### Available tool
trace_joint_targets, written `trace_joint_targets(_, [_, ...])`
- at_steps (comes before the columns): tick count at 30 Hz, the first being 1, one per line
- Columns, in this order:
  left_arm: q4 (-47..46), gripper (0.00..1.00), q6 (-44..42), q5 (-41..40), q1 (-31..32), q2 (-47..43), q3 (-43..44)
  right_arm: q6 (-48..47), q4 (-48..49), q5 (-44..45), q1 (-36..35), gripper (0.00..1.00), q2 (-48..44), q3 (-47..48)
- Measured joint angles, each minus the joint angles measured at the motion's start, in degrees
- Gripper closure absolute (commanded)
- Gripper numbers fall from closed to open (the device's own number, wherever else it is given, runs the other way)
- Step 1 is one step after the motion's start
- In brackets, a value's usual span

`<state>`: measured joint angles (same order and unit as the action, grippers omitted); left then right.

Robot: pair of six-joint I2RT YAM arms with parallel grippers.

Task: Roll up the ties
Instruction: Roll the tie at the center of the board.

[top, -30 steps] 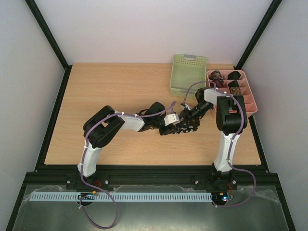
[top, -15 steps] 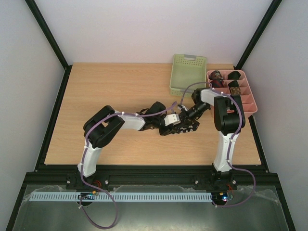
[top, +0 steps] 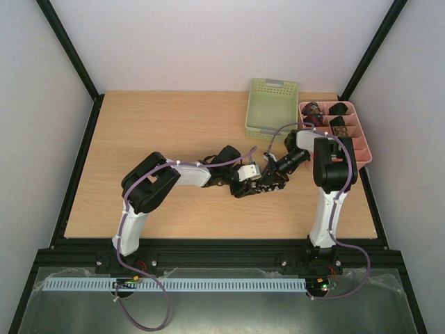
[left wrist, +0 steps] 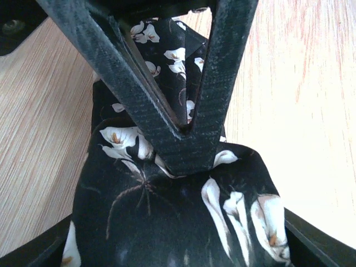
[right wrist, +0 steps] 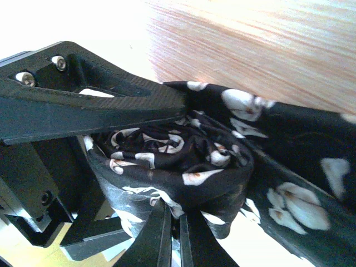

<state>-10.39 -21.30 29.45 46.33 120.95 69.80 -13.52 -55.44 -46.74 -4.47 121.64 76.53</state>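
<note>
The tie [top: 266,184], black with pale flowers, is wound into a loose roll on the table where both grippers meet. In the right wrist view the roll [right wrist: 183,161] sits just above my right gripper [right wrist: 177,236], whose jaws are pinched together on its lower fabric edge. A flat tail of the tie [right wrist: 300,150] runs off to the right. In the left wrist view the roll [left wrist: 167,222] fills the gap of my left gripper [left wrist: 178,247], whose fingers press it from both sides. The right gripper's fingers [left wrist: 192,144] form a V against the roll's top.
A green basket [top: 272,108] stands at the back right. A pink divided tray [top: 363,152] next to it holds small rolled ties in dark red [top: 313,110], black [top: 339,108] and brown [top: 340,129]. Bare wood lies to the left [top: 153,125].
The right arm's wrist has shifted slightly left and then back right. Both grippers stay together on the roll at the same spot.
</note>
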Motion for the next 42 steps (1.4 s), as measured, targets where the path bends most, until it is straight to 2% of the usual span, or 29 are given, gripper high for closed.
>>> trace_joint_targets(7, [-0.6,0.42,0.4,1.0,0.0,0.3,0.2,0.0,-0.2,0.1,0.1,0.99,0.5,0.3])
trace_joint_targets(9, [-0.5,0.51,0.8,1.2,0.0,1.0,1.0,0.1,-0.4,0.1,0.2,0.98,0.7,0.5])
trace_joint_targets(10, [-0.3,0.55,0.9,1.4,0.1,1.4,1.4,0.0,-0.4,0.1,0.2,0.94,0.7,0.5])
trace_joint_targets(11, [-0.2,0.58,0.9,1.4,0.1,1.6,1.7,0.0,-0.4,0.2,0.3,0.85,0.7,0.6])
trace_joint_targets(12, [0.1,0.59,0.9,1.4,0.2,1.7,2.0,0.0,-0.5,0.2,0.3,0.71,0.7,0.7])
trace_joint_targets(14, [0.6,0.61,0.9,0.6,0.3,1.7,2.3,-0.2,-0.8,1.4,0.4,0.56,0.7,1.0])
trace_joint_targets(15, [0.7,0.61,0.6,0.4,0.4,1.7,2.3,-0.7,-0.8,2.3,0.5,0.52,0.7,1.2])
trace_joint_targets(17, [0.7,0.61,0.5,0.0,0.4,1.7,2.3,-1.3,-1.7,3.5,0.7,0.49,0.4,1.7])
trace_joint_targets(23, [0.6,0.61,0.1,-0.8,0.7,1.7,2.3,-1.9,-2.9,4.3,-0.3,0.47,-0.3,4.4])
trace_joint_targets(26, [0.7,0.61,-0.2,-0.9,0.7,1.7,2.3,-1.5,-2.7,4.4,-1.7,0.52,-0.3,4.7])
trace_joint_targets(28, [0.9,0.61,-0.4,-1.0,0.7,1.7,2.3,-1.3,-2.6,4.4,-2.2,0.63,-0.3,4.9])
trace_joint_targets(29, [1.2,0.6,-0.5,-1.0,0.7,1.7,2.5,-1.1,-2.6,4.5,-2.3,0.74,-0.3,5.0])
trace_joint_targets(32, [1.6,0.54,-0.8,-1.2,0.8,1.7,2.7,-0.9,-2.5,4.9,-2.5,0.96,-0.3,5.3])
trace_joint_targets(33, [1.8,0.51,-0.8,-1.4,0.8,1.7,2.8,-1.3,-2.4,5.1,-2.5,0.98,-0.3,5.2])
trace_joint_targets(37, [2.4,0.3,-0.6,-1.9,0.6,1.7,3.0,-2.3,-2.2,5.2,-1.7,0.99,-0.3,4.6])
trace_joint_targets(40, [2.3,0.22,0.1,-0.9,0.1,1.7,2.8,-3.8,-1.7,5.2,-0.5,0.99,-0.3,3.8])
trace_joint_targets(42, [1.0,0.2,1.1,0.7,-0.3,1.6,2.0,-4.8,-1.2,5.0,0.5,0.99,-0.3,3.1])
